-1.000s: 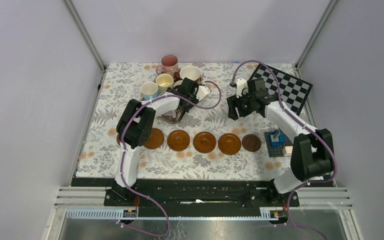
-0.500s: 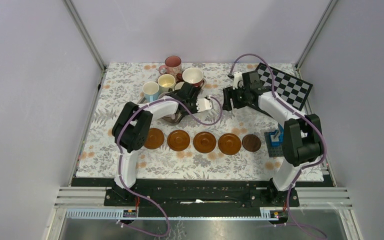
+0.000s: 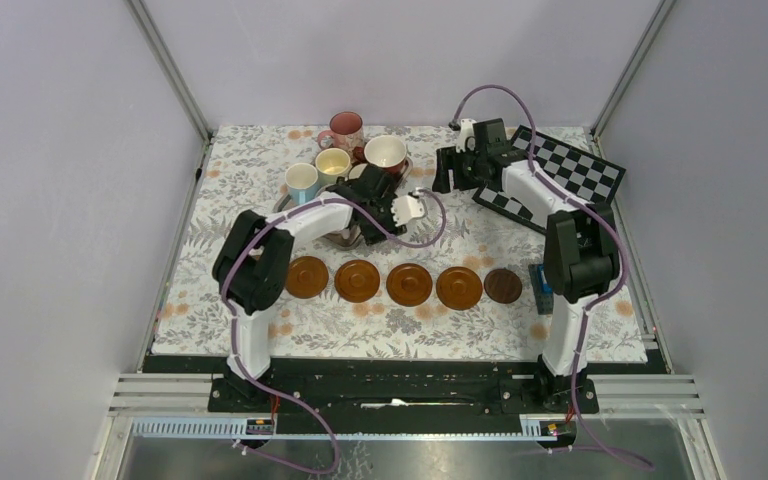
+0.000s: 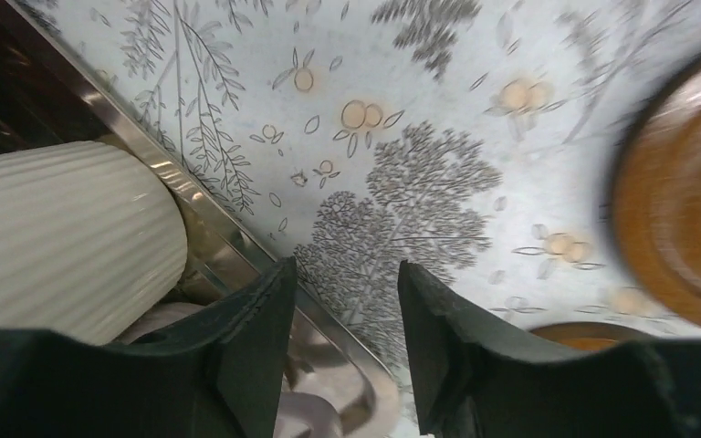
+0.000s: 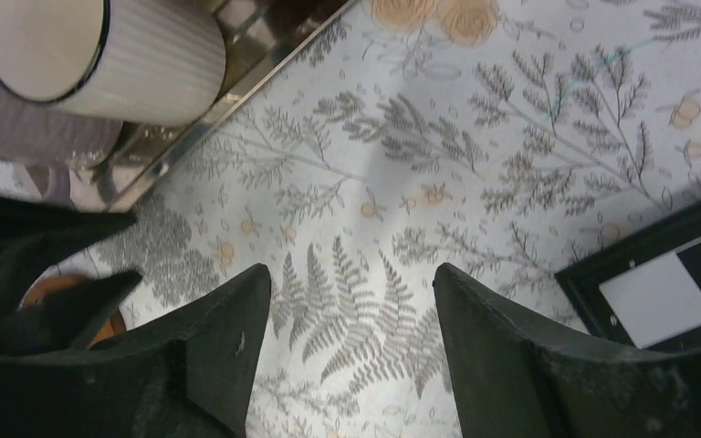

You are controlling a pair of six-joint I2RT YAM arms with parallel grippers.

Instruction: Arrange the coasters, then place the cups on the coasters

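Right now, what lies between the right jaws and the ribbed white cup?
Only floral cloth and the metal tray's rim, in the right wrist view.

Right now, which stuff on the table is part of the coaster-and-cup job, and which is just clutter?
Job:
- coasters, six in a row near the front
- cups, clustered at the back left

Clutter:
- chessboard, back right
- blue bricks, partly hidden
- metal tray, holding some of the cups
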